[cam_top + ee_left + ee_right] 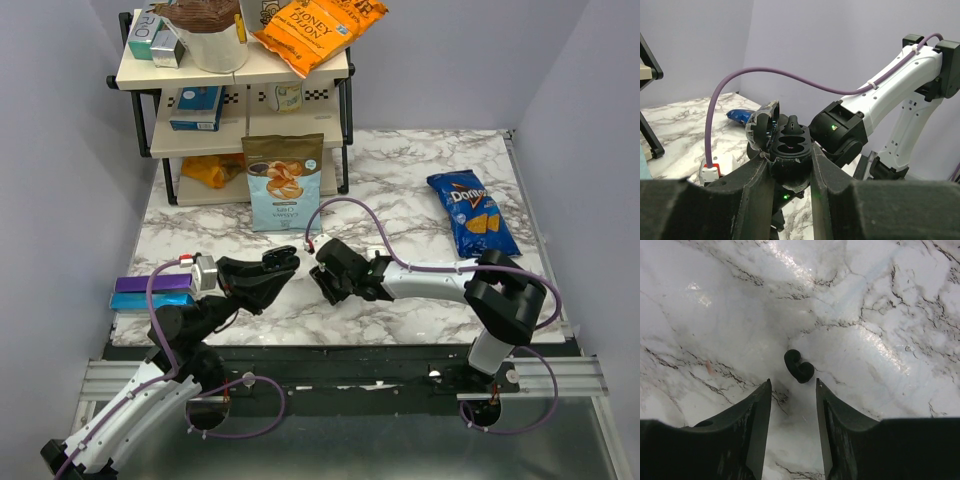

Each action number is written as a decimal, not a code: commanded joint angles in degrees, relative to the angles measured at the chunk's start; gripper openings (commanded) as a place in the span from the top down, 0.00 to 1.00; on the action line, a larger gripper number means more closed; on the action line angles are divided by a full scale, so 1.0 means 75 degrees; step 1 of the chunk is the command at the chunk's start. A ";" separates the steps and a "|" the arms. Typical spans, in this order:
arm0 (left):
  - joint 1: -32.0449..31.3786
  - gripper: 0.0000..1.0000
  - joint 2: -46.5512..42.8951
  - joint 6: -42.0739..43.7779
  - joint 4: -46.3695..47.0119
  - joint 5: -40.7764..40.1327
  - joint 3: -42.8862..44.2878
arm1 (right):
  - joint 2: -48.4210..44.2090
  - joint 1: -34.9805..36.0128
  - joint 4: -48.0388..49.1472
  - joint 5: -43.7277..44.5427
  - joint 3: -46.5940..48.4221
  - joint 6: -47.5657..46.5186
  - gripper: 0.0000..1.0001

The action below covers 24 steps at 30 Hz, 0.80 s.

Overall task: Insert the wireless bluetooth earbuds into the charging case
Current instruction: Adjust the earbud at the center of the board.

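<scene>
I see left end effector (790,157) clamped on the open case (790,144), one bud (792,123) apparently seated inside. My right end effector (793,382), jaws parted, hovers over second bud (799,367) lying on worktop (880,315).

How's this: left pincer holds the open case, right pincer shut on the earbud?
Not quite: the right wrist view shows the right pincer open, with the earbud lying ungripped on the marble just ahead of it. The left pincer does hold the open case.
</scene>
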 commanded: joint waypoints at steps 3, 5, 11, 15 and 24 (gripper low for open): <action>-0.0041 1.00 0.0065 -0.0077 0.0094 -0.0090 -0.0074 | 0.0176 -0.0007 -0.0078 0.0332 0.0286 -0.0072 0.54; -0.0041 1.00 0.0077 -0.0089 0.0141 -0.0090 -0.0097 | 0.0188 -0.0019 -0.0078 0.0367 0.0333 -0.0095 0.55; -0.0029 1.00 0.0065 -0.0124 0.0118 -0.0078 -0.0109 | 0.0398 -0.0053 -0.0102 0.0356 0.0544 -0.0189 0.57; -0.0029 1.00 -0.0005 -0.0112 0.0048 -0.0090 -0.0097 | 0.0236 -0.0077 0.0060 0.0228 0.0440 -0.0283 0.52; -0.0041 1.00 0.0053 -0.0135 0.0083 -0.0090 -0.0097 | -0.0211 -0.0066 0.0156 -0.1271 0.0064 -0.0634 0.45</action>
